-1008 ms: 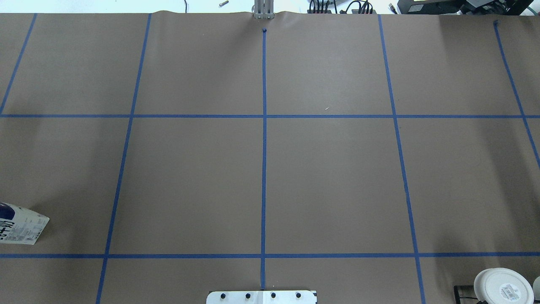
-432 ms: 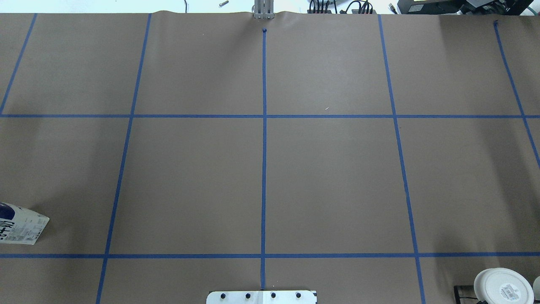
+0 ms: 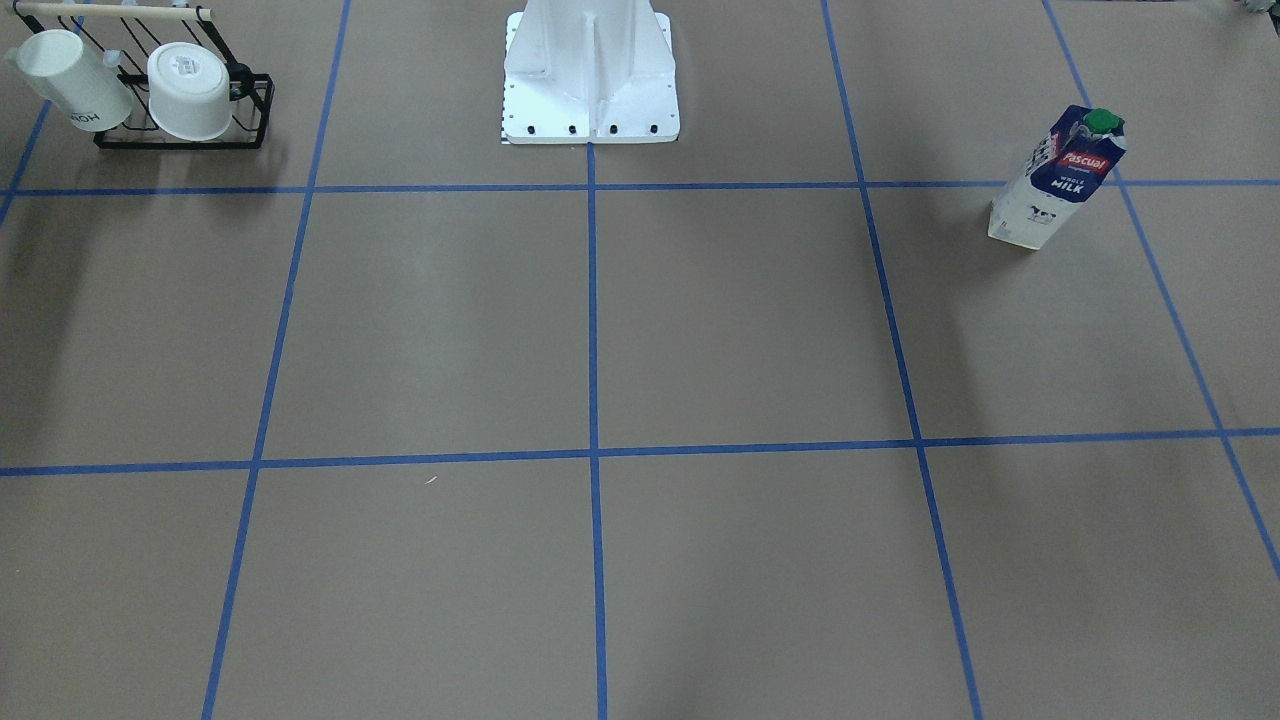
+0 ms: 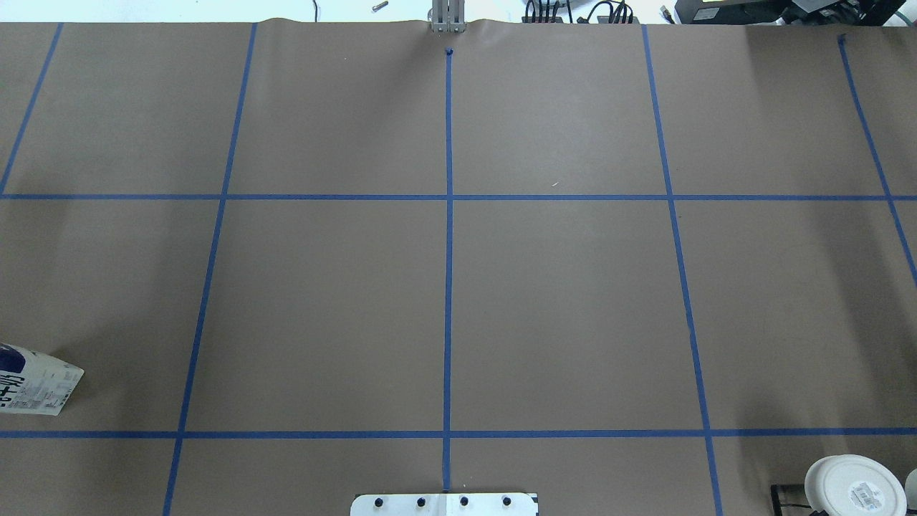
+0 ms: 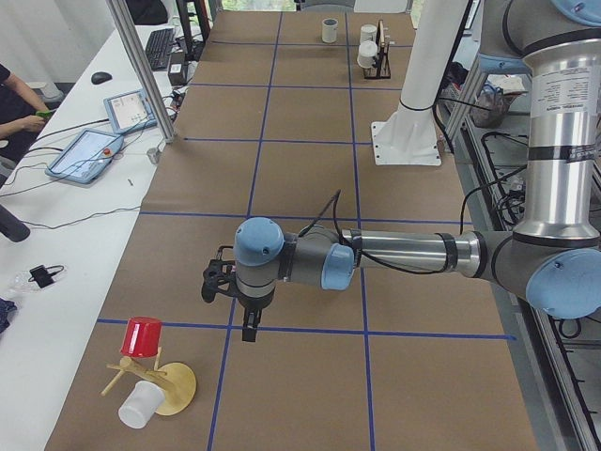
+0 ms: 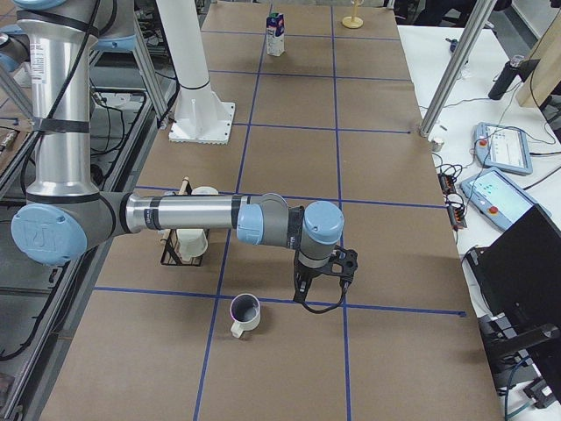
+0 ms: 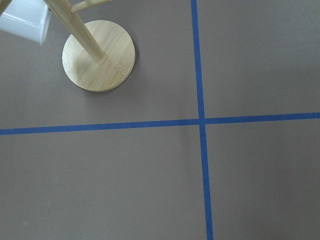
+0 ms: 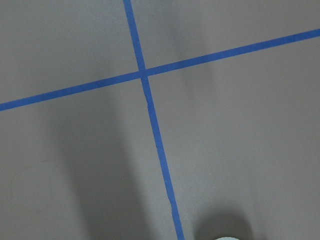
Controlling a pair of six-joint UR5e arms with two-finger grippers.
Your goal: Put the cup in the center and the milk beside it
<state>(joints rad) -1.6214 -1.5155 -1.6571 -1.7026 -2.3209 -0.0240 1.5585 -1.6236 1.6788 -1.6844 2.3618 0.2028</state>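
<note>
The milk carton (image 3: 1060, 180) stands upright, off to the robot's left; only its lower part shows at the overhead view's left edge (image 4: 32, 388). The cup (image 6: 245, 314), a small white mug with a dark inside, stands on a tape line at the table's right end. The center (image 4: 449, 197) is a bare tape crossing. My right gripper (image 6: 320, 298) hangs above the table beside the cup, apart from it. My left gripper (image 5: 247, 334) hangs over a tape crossing at the left end. Neither gripper holds anything I can see; I cannot tell whether they are open or shut.
A black wire rack (image 3: 180, 130) with two other white mugs stands near the robot's right side. A wooden mug tree (image 5: 169, 385) with a red cup (image 5: 143, 336) and a white cup stands near my left gripper. The white robot base (image 3: 590, 80) sits at the near edge.
</note>
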